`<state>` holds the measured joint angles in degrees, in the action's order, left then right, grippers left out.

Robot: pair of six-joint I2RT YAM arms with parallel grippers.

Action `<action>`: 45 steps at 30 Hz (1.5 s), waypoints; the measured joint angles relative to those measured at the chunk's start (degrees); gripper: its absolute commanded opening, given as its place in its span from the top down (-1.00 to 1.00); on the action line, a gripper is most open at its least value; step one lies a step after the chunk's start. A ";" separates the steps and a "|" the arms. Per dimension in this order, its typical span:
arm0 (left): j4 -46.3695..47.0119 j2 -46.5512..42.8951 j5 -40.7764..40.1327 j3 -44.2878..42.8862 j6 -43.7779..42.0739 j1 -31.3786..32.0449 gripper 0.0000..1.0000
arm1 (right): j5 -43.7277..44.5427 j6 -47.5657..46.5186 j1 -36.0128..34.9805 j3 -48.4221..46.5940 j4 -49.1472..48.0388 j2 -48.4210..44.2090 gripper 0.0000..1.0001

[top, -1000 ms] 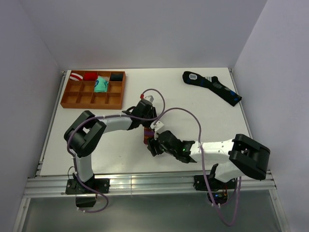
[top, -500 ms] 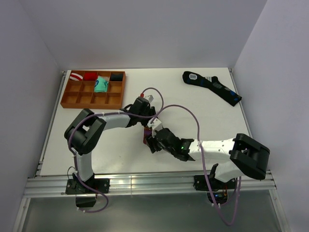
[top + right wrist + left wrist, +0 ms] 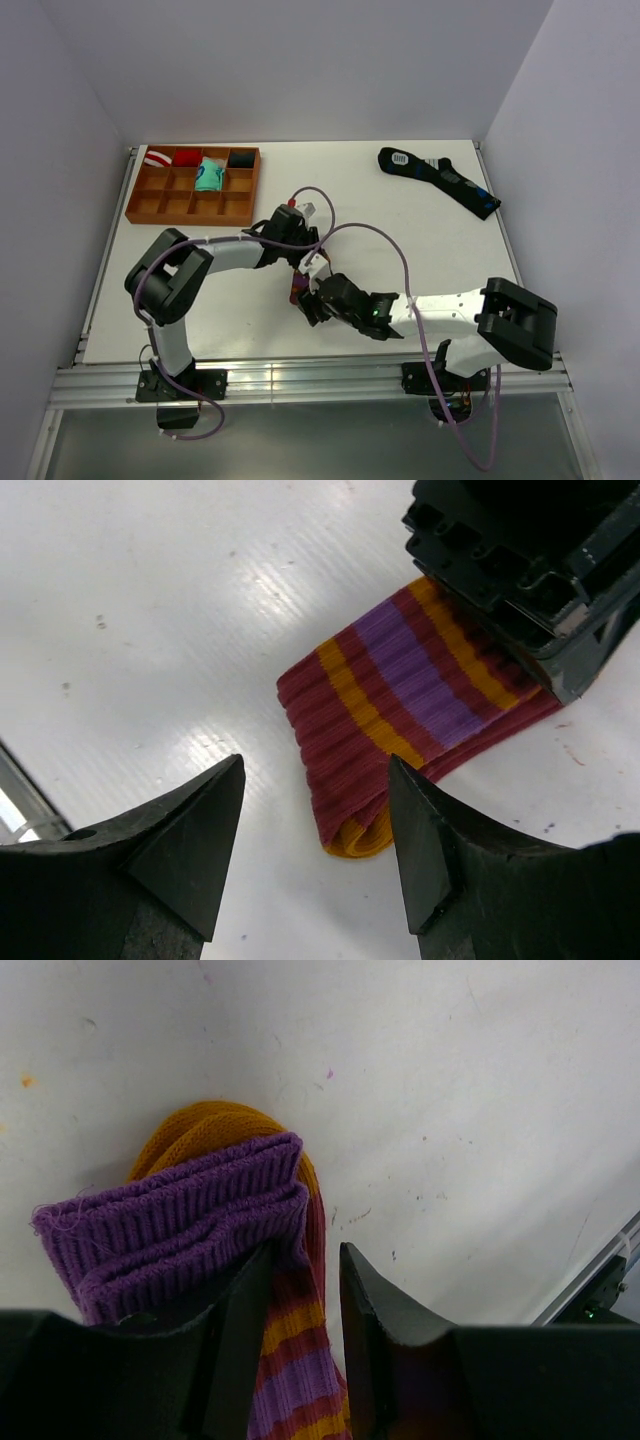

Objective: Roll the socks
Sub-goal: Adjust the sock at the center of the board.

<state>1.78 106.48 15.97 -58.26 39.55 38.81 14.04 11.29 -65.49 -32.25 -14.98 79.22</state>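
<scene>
We found socks (image 3: 299, 287) on table (image 3: 200, 310), centre of top view, folded, purple cuff over orange end. We saw left gripper (image 3: 305, 1270) opening at striped part, fingers narrow; right gripper (image 3: 315, 770) above maroon folded end, fingers wide, off fabric.

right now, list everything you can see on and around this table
socks: one folded stack, maroon with orange and purple bands, table middle
black sock: one, blue marks, far right
tray: one, brown wood, far left
rolled bundles: four, red-white striped, red, teal, dark, tray's far side
table: one, white
left gripper: one, black, partly open, at the socks
right gripper: one, black, open, over the socks' free end
</scene>
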 measured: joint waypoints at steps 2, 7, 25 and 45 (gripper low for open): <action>-0.33 -0.70 0.37 0.79 -0.13 0.00 0.17 | -0.02 0.35 -0.94 0.07 -0.44 0.02 -0.33; -1.20 -1.92 1.18 1.95 -0.79 0.00 0.17 | 0.09 1.33 -2.36 0.57 -2.45 1.36 -0.32; -3.13 -2.91 2.21 2.62 -1.70 0.00 0.15 | 4.63 5.25 -4.92 8.26 -12.41 4.63 -0.32; -7.08 -2.89 2.69 1.16 -3.15 0.00 0.14 | 2.78 -0.26 -5.77 7.06 -18.27 4.37 -0.51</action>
<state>-5.30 103.59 18.65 -57.10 36.40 38.81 16.82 11.03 -71.26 -25.19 -33.26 83.59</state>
